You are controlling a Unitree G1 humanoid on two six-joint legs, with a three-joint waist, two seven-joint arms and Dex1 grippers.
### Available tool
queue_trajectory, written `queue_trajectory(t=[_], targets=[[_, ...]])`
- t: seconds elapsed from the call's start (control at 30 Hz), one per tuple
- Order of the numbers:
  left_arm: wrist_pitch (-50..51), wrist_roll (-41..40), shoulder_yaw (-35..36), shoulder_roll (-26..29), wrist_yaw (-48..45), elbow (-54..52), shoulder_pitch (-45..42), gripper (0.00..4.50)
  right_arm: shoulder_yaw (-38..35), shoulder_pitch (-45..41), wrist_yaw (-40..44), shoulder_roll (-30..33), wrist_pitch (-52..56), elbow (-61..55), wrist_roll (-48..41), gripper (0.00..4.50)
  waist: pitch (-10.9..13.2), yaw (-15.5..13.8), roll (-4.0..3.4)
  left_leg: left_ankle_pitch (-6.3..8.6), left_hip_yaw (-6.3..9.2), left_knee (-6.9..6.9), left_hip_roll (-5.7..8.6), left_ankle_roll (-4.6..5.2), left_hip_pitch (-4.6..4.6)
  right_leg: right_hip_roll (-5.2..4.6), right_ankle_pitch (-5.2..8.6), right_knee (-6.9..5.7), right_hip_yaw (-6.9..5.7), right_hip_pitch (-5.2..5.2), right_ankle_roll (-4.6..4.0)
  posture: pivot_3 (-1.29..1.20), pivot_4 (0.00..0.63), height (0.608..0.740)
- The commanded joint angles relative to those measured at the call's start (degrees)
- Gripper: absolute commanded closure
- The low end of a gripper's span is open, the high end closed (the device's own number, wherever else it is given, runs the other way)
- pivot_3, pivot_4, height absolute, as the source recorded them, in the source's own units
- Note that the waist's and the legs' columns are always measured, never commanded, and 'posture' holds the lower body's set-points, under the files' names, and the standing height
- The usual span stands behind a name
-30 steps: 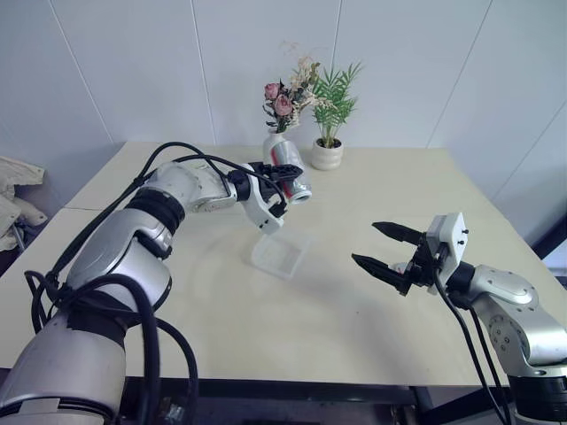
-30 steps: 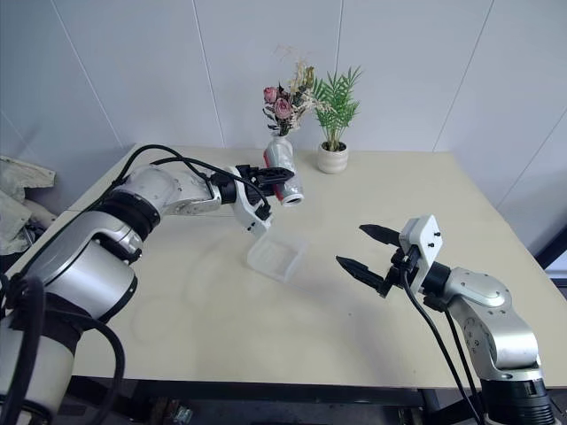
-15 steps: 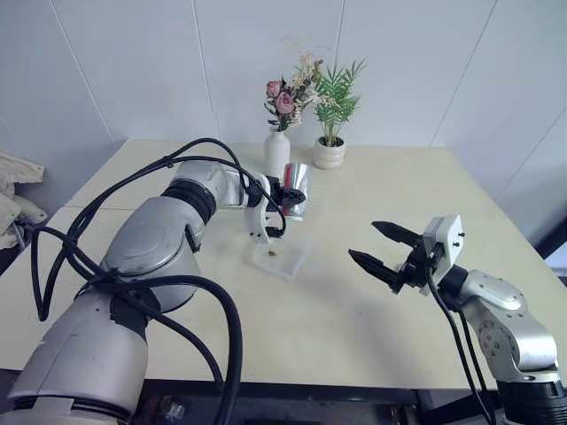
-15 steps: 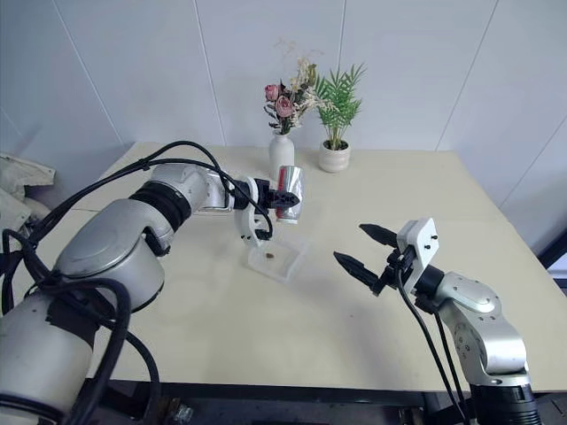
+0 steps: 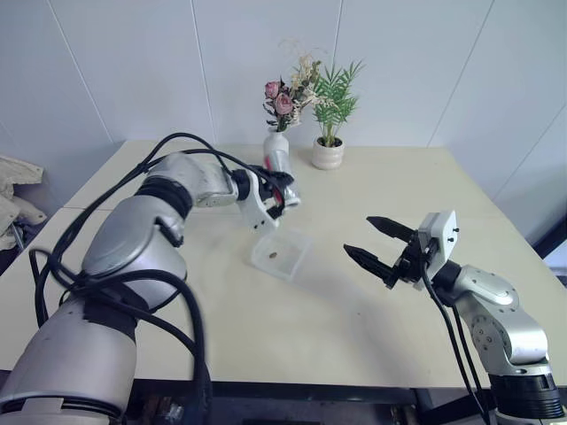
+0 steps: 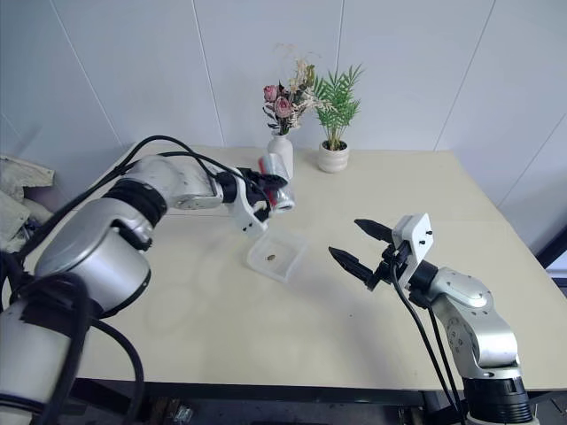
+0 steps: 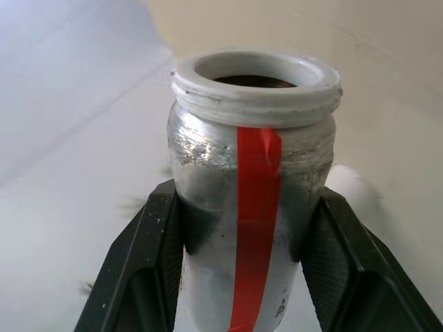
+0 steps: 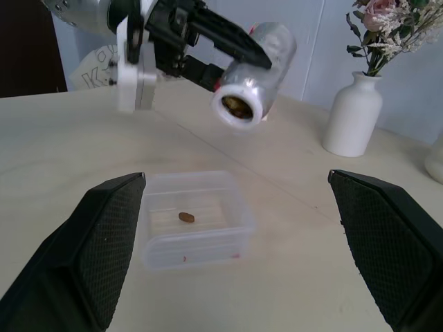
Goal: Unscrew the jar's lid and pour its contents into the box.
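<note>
My left gripper (image 5: 278, 188) is shut on the jar (image 5: 283, 180), a small silver jar with a red stripe (image 7: 255, 207). It holds the jar above the table, near level, its open mouth (image 8: 237, 106) facing my right gripper. Brownish contents show inside the mouth. The box (image 5: 262, 262), a shallow clear tray, lies on the table below and in front of the jar. One brown bit (image 8: 185, 216) lies in it. To the right of the box, my right gripper (image 5: 359, 235) hangs open with nothing between its fingers. The lid is out of view.
A white vase of flowers (image 5: 276, 146) and a small potted green plant (image 5: 327, 152) stand at the back of the table, just behind the jar. A bundle of pale cloth (image 5: 13, 186) lies off the table's left side.
The jar tipped mouth-down over the box, and a brown bit dropped into the box. The left wrist then rolled back, and the jar now lies near level, closer to the vase. My right gripper stayed put.
</note>
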State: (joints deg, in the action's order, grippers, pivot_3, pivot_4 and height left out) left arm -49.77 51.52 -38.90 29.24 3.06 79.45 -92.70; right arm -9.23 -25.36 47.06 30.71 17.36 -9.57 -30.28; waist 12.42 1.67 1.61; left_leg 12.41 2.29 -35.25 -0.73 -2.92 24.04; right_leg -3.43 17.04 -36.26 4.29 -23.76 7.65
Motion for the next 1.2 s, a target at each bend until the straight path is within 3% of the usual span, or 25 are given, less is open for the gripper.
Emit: queue_trajectory(t=[0.03, 0.2, 0.3, 0.5, 0.9, 1.2], targets=[[0.66, -22.31, 17.07, 0.38, -26.26, -0.53, 4.89, 2.52, -0.63, -1.01, 0.93, 0.90, -0.98, -0.46, -0.37, 0.03, 0.00, -0.13, 0.00, -0.01, 0.01, -0.05, -0.01, -0.01, 0.00, 0.01, 0.01, -0.12, -0.01, -0.01, -0.02, 0.00, 0.150, 0.740], [24.83, -49.77, 41.71, -1.00, -46.47, -5.83, 11.92, 2.52, -0.14, -1.94, 1.63, 0.92, -0.78, 0.06, -0.44, 0.03, 0.01, -0.07, 0.01, -0.01, 0.13, -0.52, 0.01, 0.02, 0.10, 0.02, 0.02, -0.56, -0.03, -0.01, -0.03, 0.00, 0.150, 0.740], [35.81, -59.33, 50.93, -0.53, -46.04, -11.35, 16.97, 2.52, 0.23, -2.49, 2.19, 0.96, -0.67, -0.51, -0.65, 0.03, 0.00, 0.24, 0.00, 0.02, 0.16, -0.79, 0.00, 0.07, 0.02, 0.02, 0.02, -0.77, -0.02, 0.04, -0.03, 0.00, 0.150, 0.740], [45.75, -70.92, 64.12, 0.84, -36.47, -20.26, 29.00, 2.52, 2.23, -4.91, 3.76, 1.38, 0.26, -2.27, -0.80, 0.03, 0.00, 1.06, 0.00, -0.05, 0.14, -0.86, -0.02, 0.00, -0.48, 0.03, 0.00, -1.28, 0.10, 0.25, -0.07, 0.00, 0.150, 0.740], [34.07, -66.11, 63.95, 5.94, -25.42, -14.64, 39.72, 2.52, 4.45, -7.09, 3.83, 0.00, 1.09, -1.94, -0.74, 0.03, -0.03, 0.65, 0.06, -0.21, 0.14, -0.81, -0.06, -0.06, -0.73, 0.05, -0.10, -1.31, 0.09, 0.46, -0.21, 0.00, 0.150, 0.740], [34.57, -63.70, 62.11, 5.62, -19.49, -10.29, 41.16, 2.52, 5.60, -7.42, 3.55, -1.28, 1.99, -2.62, -1.26, 0.03, -0.04, 0.02, 0.08, -0.20, 0.11, -0.77, -0.06, -0.06, -0.72, 0.05, -0.10, -1.23, 0.08, 0.46, -0.22, 0.00, 0.150, 0.740]])
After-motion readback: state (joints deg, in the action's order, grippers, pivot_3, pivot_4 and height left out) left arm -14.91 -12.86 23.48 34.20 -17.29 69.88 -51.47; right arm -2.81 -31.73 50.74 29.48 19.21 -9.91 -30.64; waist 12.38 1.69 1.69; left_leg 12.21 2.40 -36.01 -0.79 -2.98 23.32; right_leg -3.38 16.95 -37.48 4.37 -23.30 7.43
